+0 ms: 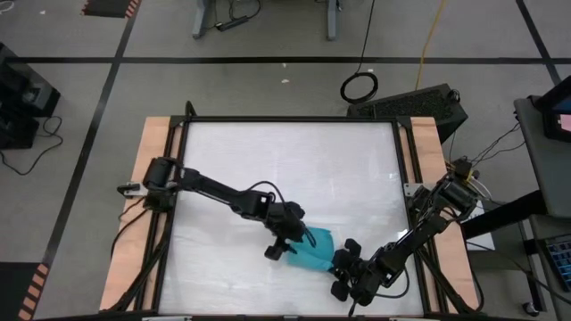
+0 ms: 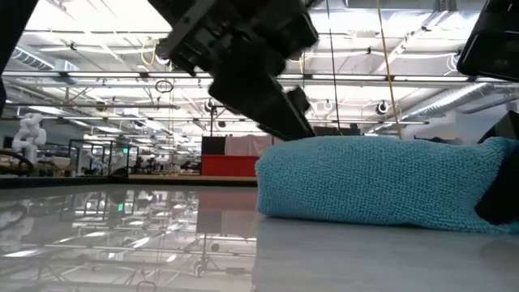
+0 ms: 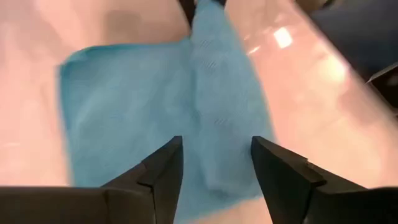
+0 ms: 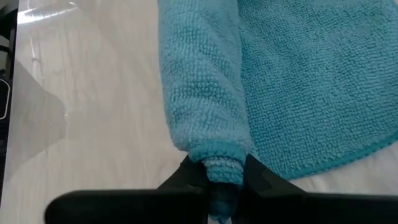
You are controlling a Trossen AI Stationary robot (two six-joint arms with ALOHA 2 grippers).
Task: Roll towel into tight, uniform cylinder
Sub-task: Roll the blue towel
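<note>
White tabletop (image 1: 268, 169), wood-edged, on a grey taped floor. My right gripper (image 4: 216, 177) pinches one end of the rolled part of the towel (image 4: 205, 93), fingers pressed on the bunched tip. My left gripper (image 3: 214, 165) hangs over the towel's opposite edge, fingers spread, nothing between them. The towel (image 1: 318, 250) lies near the front edge, right of centre, between both grippers: one side is rolled into a thick ridge, and the remainder lies flat beside it.

No readable text, labels or numbers anywhere.
</note>
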